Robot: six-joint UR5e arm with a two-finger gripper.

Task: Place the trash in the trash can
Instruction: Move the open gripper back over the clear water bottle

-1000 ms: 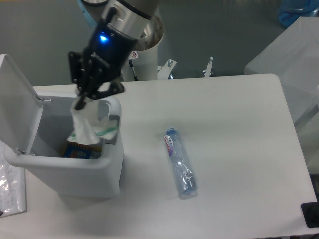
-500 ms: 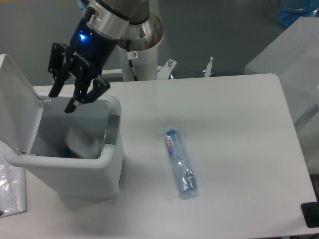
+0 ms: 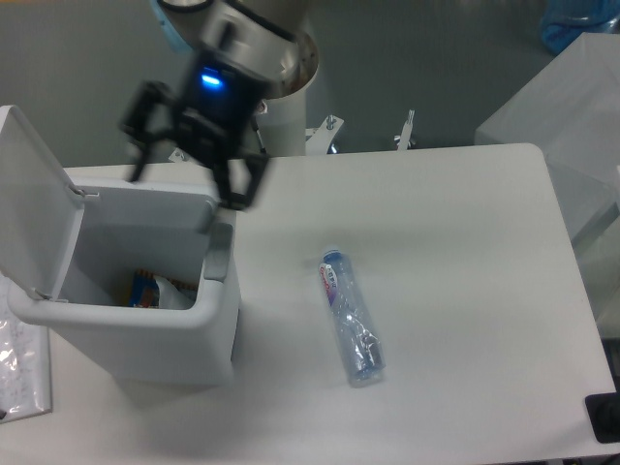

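The crushed clear plastic bottle point(image 3: 350, 318) with a blue-white-red label lies on the white table, right of the bin. The white trash can point(image 3: 221, 320) stands at the left with its flip lid point(image 3: 29, 203) open. The crumpled clear wrapper point(image 3: 174, 294) lies inside the bin, beside an orange and blue package. My gripper point(image 3: 184, 174) is open and empty, blurred by motion, above the bin's far rim with its fingers spread wide.
A flat clear sheet with dark specks point(image 3: 19, 373) lies at the table's left edge beside the bin. The robot's white base point(image 3: 286, 116) stands behind the table. A black object point(image 3: 603, 417) sits at the lower right corner.
The gripper let go of the wrapper, which dropped into the bin. The gripper opened wide above the bin's far rim.
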